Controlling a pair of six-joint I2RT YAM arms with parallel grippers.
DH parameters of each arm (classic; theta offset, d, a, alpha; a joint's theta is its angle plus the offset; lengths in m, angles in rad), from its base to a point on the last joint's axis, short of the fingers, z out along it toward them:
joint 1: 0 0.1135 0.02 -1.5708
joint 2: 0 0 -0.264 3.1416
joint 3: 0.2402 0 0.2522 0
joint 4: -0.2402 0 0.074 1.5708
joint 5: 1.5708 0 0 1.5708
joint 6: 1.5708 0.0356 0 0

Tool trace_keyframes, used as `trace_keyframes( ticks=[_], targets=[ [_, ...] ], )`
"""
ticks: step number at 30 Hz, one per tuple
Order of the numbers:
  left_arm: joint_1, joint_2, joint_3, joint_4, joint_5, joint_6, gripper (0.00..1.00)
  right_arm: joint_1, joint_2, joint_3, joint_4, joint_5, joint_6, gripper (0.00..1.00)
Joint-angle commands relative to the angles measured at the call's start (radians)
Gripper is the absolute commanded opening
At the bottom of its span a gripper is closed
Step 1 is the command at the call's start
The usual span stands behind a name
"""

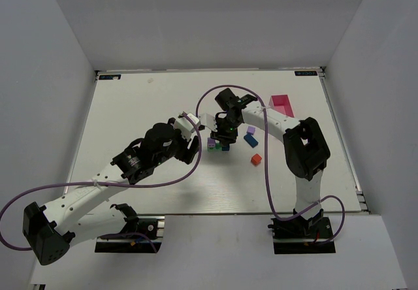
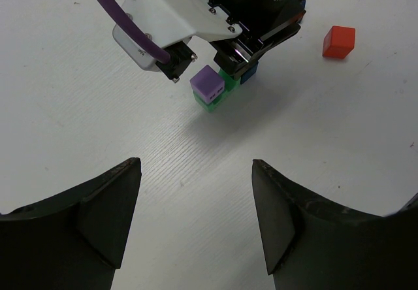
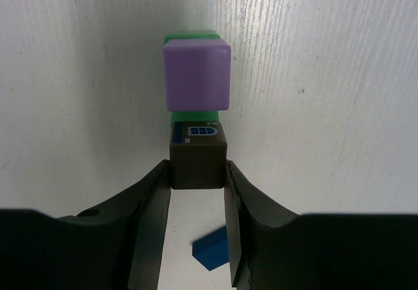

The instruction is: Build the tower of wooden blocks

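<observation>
Currently right tool (image 3: 198, 176) clamps brown block (image 3: 197, 159); left tool (image 2: 196, 166) wide, empty. Skewed release could topple purple cube (image 3: 196, 71).

No words can be read; the brown block (image 3: 198, 162) carries a small blue arched-window picture.

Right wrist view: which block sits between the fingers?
The grey-brown block with the blue window print, pinched by the right gripper. The purple block rests untouched on a green block beyond it.
</observation>
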State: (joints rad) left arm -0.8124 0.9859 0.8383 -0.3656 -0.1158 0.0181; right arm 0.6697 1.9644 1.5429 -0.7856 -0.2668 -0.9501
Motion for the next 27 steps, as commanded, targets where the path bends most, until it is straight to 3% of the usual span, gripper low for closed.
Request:
trace_keyframes(
  ticks=[1,18,27],
  targets=[
    [0.004,-0.027,-0.010,0.004,-0.005,0.003,0.79,0.007,0.010,0.033,-0.001,-0.008,0.005,0.06],
    [0.004,-0.018,-0.010,0.004,-0.015,0.003,0.79,0.005,-0.013,0.008,-0.001,-0.015,-0.004,0.43],
    [0.004,-0.009,-0.010,0.004,-0.015,0.003,0.79,0.004,-0.025,-0.013,0.005,-0.015,-0.010,0.51]
  ],
)
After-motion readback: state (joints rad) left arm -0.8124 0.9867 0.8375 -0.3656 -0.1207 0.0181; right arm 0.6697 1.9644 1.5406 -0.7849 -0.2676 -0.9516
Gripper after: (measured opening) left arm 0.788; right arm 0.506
